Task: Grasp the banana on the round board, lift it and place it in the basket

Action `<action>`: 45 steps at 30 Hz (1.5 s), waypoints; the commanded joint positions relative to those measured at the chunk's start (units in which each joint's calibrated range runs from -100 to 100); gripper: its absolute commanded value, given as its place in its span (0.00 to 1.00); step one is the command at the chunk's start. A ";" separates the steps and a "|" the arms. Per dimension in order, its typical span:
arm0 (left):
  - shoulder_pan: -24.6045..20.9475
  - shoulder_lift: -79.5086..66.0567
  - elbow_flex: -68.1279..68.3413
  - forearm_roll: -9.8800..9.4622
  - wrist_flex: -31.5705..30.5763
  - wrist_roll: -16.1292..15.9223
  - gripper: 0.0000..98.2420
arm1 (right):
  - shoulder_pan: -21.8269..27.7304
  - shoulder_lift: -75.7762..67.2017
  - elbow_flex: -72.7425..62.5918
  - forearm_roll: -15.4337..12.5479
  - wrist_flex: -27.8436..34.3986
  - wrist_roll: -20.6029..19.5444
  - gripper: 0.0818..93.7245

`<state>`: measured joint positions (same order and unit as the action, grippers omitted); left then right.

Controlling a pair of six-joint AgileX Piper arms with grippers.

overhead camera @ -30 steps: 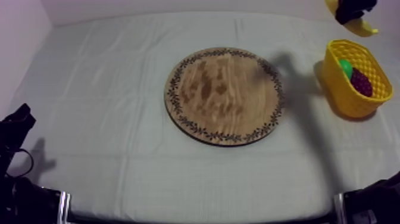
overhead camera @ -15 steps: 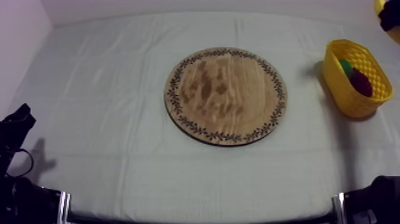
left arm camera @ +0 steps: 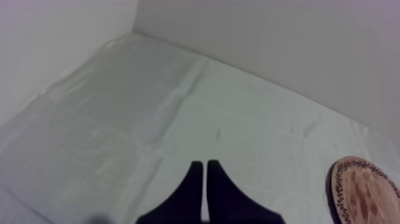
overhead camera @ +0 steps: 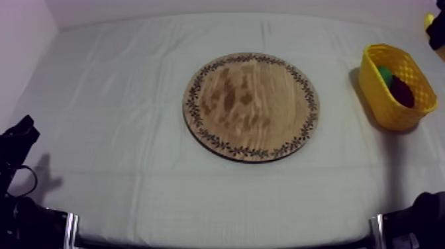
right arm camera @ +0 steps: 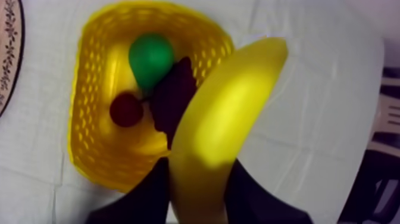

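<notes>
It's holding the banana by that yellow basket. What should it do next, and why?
Probably lower toward the middle of the yellow basket before releasing: the right gripper is shut on the banana, above the basket's edge, so a drop from here might miss.

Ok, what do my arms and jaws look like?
Both arms are black. The left arm ends in two plain black jaws, each tapering toward its tip; the right arm has black jaws too, with no markings visible.
</notes>
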<state>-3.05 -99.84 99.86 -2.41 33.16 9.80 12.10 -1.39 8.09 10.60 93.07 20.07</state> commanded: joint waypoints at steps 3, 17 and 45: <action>-0.02 0.02 0.03 -0.01 -0.01 -0.01 0.00 | 0.34 2.82 3.28 -0.65 -0.57 -0.25 0.28; -0.02 0.02 0.03 -0.01 -0.01 -0.01 0.00 | -1.07 9.79 13.20 -1.43 -8.73 -1.45 0.30; -0.02 0.02 0.03 -0.01 -0.01 -0.01 0.00 | -0.71 14.58 12.96 -1.79 -15.19 -2.55 0.90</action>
<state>-3.05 -99.84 99.86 -2.41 33.16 9.80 11.13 13.51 21.32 8.88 77.58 17.28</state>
